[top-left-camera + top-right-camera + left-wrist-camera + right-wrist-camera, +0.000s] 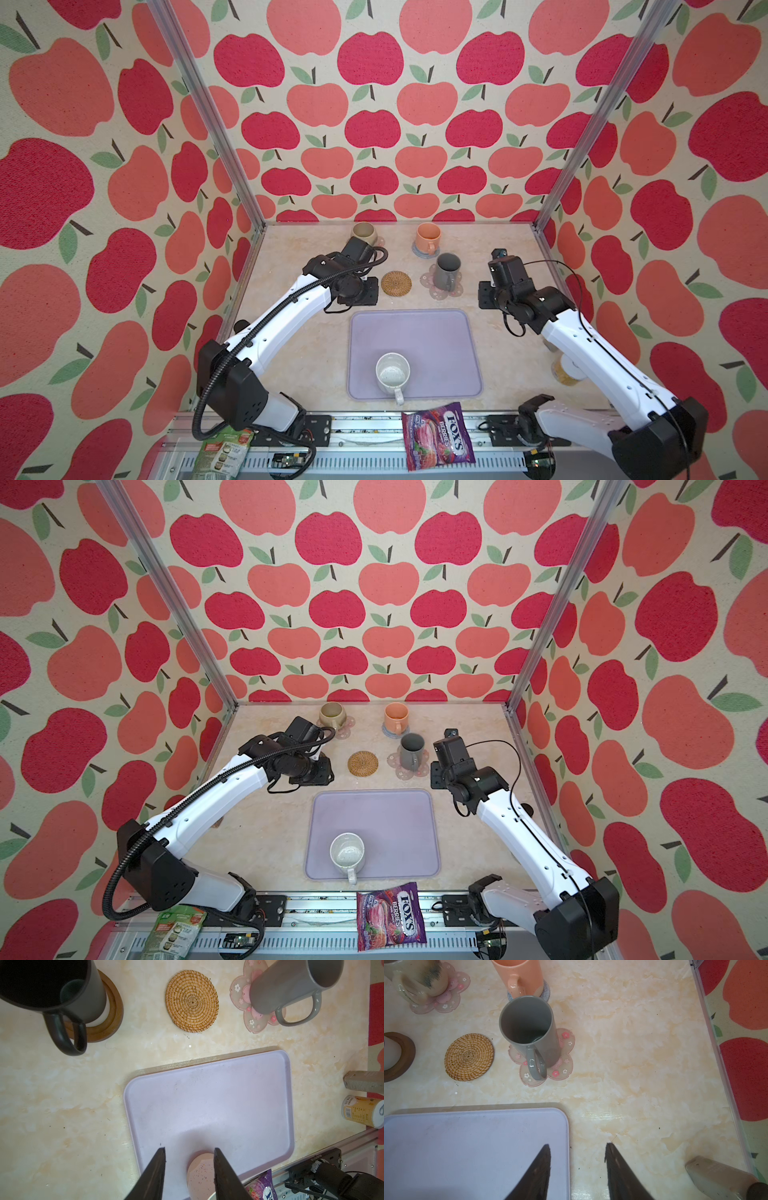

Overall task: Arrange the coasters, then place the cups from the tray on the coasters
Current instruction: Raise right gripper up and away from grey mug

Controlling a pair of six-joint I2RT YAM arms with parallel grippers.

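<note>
Four mugs on coasters, one left on the tray, both grippers empty.

The speckled white mug stands upright at the near edge of the lavender tray, near the middle of the table's front edge. Farther back, the beige mug sits on a pink flower coaster, the grey mug on a second pink flower coaster, the orange mug on the grey-blue coaster and the black mug on the brown disc. The rattan coaster lies bare. The jaws of the left gripper and the right gripper stand apart, holding nothing.
</note>
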